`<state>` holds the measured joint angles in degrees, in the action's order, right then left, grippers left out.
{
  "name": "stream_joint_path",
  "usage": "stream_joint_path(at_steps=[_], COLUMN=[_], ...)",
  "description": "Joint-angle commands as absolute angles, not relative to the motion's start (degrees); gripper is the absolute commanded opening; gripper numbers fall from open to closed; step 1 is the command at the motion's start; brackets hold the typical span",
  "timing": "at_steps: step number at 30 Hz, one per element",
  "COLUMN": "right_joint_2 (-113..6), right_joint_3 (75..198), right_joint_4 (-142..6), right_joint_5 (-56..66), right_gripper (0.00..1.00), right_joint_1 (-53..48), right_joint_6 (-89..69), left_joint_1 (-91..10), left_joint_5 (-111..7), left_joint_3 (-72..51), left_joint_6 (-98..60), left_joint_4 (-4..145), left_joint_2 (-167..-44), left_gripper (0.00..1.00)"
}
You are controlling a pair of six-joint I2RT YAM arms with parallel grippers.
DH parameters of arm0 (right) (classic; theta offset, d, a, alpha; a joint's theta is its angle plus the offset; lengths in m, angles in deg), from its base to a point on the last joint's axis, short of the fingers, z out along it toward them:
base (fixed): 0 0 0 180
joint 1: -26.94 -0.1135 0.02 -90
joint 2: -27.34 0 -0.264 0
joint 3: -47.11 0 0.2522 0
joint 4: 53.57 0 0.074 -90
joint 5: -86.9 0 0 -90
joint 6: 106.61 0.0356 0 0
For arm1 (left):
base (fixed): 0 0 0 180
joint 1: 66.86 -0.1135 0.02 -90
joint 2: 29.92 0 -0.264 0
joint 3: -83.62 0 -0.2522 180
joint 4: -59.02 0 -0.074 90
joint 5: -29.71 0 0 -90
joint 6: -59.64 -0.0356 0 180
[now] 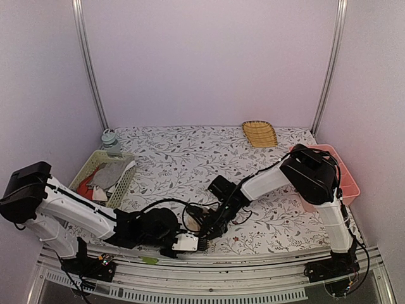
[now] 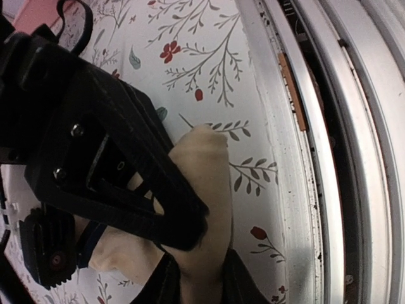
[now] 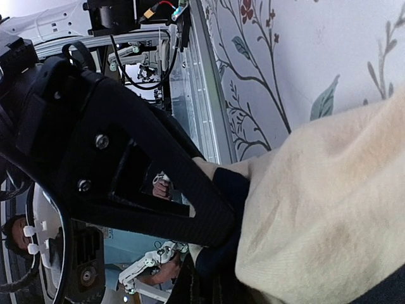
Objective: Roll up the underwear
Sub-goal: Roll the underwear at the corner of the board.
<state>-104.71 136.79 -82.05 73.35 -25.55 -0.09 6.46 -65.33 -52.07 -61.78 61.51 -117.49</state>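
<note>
Pinching the dark-edged hem of the beige underwear (image 3: 316, 209), the right hand (image 1: 210, 223) has its fingers together on the cloth. The left hand (image 1: 193, 234) meets it from the other side, one black finger (image 2: 126, 164) lying across the same piece. Its fingers stand narrowed about the cloth, but whether they grip it I cannot tell. The beige piece lies bunched into a plump, rounded bundle on the flowered table (image 1: 177, 152), at the near edge between the two hands and just beside the metal rail (image 2: 329, 158). By my reading the rolling is under way and not finished: the bundle looks loose, with one end poking out free. The next move probably calls for a sure hold from the left hand. The cloth should then be turned over on itself towards the free end while the right hand lets go of the hem. Room is tight, since both hands crowd the one small bundle, the rail hems it in on the near side, and the cables (image 1: 190, 212) loop close by. Farther out, a green basket (image 1: 126, 180) at the left holds grey, red and white cloths (image 1: 107, 172). A pale jar (image 1: 109, 139) stands behind it. A woven tray (image 1: 259, 133) and a pink bin (image 1: 350, 183) sit well apart to the right.
</note>
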Motion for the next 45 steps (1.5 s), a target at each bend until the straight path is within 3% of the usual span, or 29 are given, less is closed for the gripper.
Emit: stream_joint_path(at_steps=[1,3,6,8,12,24,27,32,35,40,45], right_joint_2=[-108.8,-107.9,-103.3,-100.4,-93.5,-59.8,-50.0,-41.8,-40.7,-37.7,-31.6], right_joint_3=[135.2,135.5,135.6,135.4,133.7,123.0,118.2,114.9,114.9,109.2,101.8], right_joint_4=[-82.4,-82.6,-82.4,-82.7,-82.2,-78.8,-75.4,-75.6,-78.0,-76.2,-74.7], right_joint_5=[62.1,62.0,60.1,57.6,50.0,21.1,14.2,1.8,6.1,24.5,16.6], right_gripper=[0.04,0.14,0.37,0.46,0.57,0.73,1.0,0.99,0.99,0.99,0.91], right_joint_1=[-25.3,-24.5,-22.0,-19.9,-15.2,-11.0,-11.0,-10.7,-10.6,-12.2,-21.3], right_joint_6=[-1.6,-1.5,-1.2,-1.2,-1.4,-2.8,-1.4,8.0,4.6,0.5,1.1], left_joint_1=[7.3,7.2,7.1,6.7,5.2,-5.5,-8.2,-11.3,-13.2,-15.5,-17.5], left_joint_5=[-63.5,-62.6,-61.3,-58.3,-52.3,-35.9,-31.2,-25.3,-23.5,-23.3,-21.9], left_joint_3=[-50.6,-50.4,-49.0,-47.6,-44.9,-35.2,-32.9,-26.0,-22.4,-17.3,-12.9], left_joint_6=[-61.1,-61.2,-61.5,-61.4,-61.0,-59.0,-58.9,-61.3,-61.4,-61.7,-62.8], left_joint_4=[65.1,66.0,68.5,71.2,76.3,90.8,93.9,102.0,105.2,110.0,114.3], left_joint_2=[-118.7,-118.5,-119.5,-120.4,-121.2,-125.8,-127.8,-133.9,-138.1,-145.5,-150.7], left_gripper=[0.19,0.13,0.04,0.0,0.0,0.0,0.0,0.0,0.0,0.0,0.0])
